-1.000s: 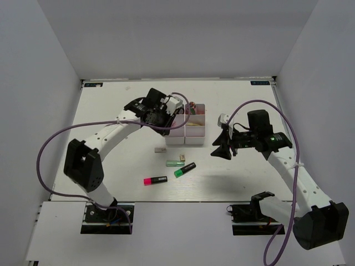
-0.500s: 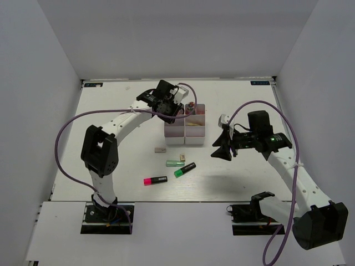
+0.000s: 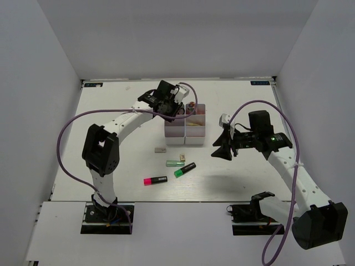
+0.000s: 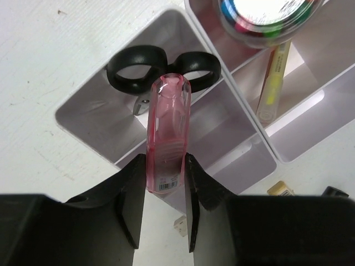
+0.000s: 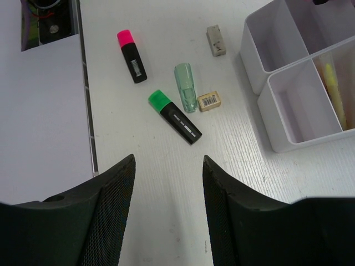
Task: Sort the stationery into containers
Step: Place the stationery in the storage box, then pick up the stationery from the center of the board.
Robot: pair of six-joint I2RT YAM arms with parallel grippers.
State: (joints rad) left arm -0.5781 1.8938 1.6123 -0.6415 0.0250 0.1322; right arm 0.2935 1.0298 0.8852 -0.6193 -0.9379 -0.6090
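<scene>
**Held over the scissors compartment**

Held a fat translucent pink tube [image 4: 168,133] between the fingers of the left gripper [image 4: 166,166], above the compartment with black-handled scissors [image 4: 161,69] in the white translucent block of square bins [image 4: 89,119]. Hung open and empty with the right gripper [image 5: 166,163], over a green-capped black highlighter [image 5: 175,116] lying outside the bins.

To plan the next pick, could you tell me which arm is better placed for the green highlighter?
Probably right: the right tool is open and empty, with the green highlighter just ahead. The left tool is clamped on a pink tube above the bin holding scissors.
</scene>
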